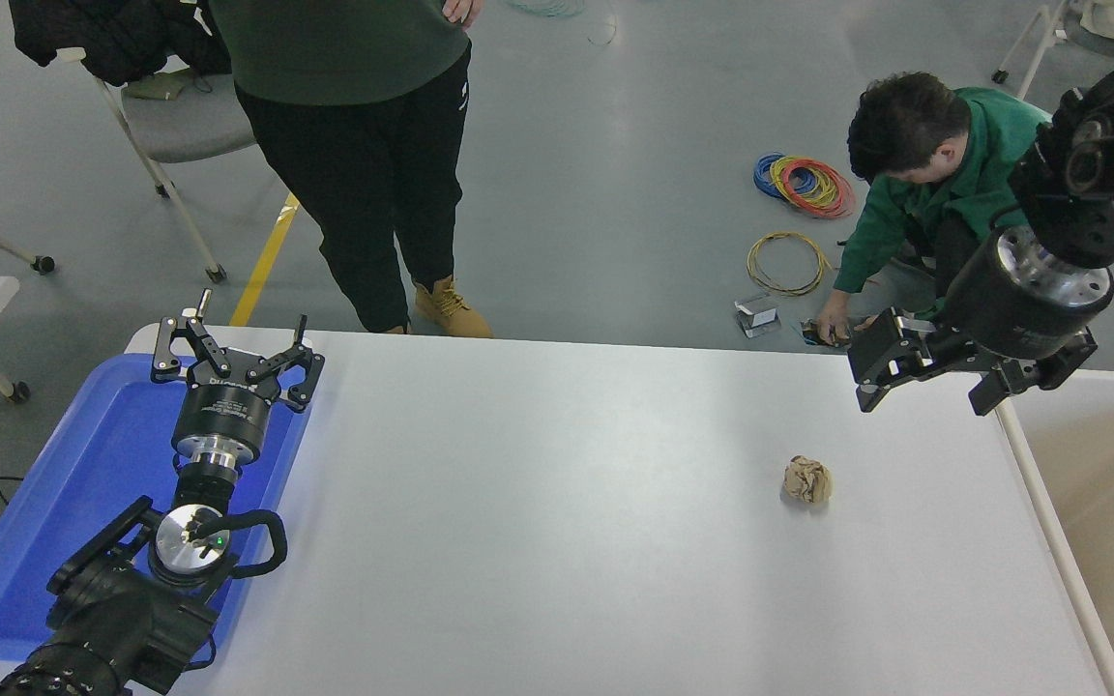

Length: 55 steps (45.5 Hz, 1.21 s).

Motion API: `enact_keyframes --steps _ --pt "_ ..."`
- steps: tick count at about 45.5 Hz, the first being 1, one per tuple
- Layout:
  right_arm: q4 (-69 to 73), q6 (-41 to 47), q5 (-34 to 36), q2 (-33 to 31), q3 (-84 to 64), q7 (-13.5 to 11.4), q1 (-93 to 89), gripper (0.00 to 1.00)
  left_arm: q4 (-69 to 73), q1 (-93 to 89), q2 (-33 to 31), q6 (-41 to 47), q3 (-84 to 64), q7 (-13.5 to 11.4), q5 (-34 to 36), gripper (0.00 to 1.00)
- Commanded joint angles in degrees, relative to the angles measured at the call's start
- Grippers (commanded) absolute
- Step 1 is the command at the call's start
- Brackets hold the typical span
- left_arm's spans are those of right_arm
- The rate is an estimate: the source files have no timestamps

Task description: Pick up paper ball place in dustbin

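Note:
The paper ball (807,479), a small crumpled tan wad, lies on the white table (557,503) right of its middle. The dustbin (1052,530), with a white rounded rim and beige inside, stands against the table's right edge. My right gripper (934,387) hangs open and empty in the air over the table's far right corner. It is beyond the ball and a little to its right, close to the bin's rim. My left gripper (233,343) is parked open over the blue tray at the lower left.
A shallow blue tray (64,503) lies on the table's left end under the left arm. One person (364,145) stands at the far edge. Another person (924,184) crouches on the floor at the far right, near coils of wire (804,184).

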Motion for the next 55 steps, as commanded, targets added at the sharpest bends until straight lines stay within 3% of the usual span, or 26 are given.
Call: enact_keyframes --steps 1,55 --pt "-0.2 0.0 -0.1 -0.1 0.0 0.0 -0.3 1.0 0.0 0.1 0.0 0.0 0.0 0.0 0.0 1.0" --pt "-5.0 0.0 0.0 0.4 0.1 -0.1 -2.6 1.0 0.0 0.0 0.0 0.0 0.0 0.0 0.0 1.0"
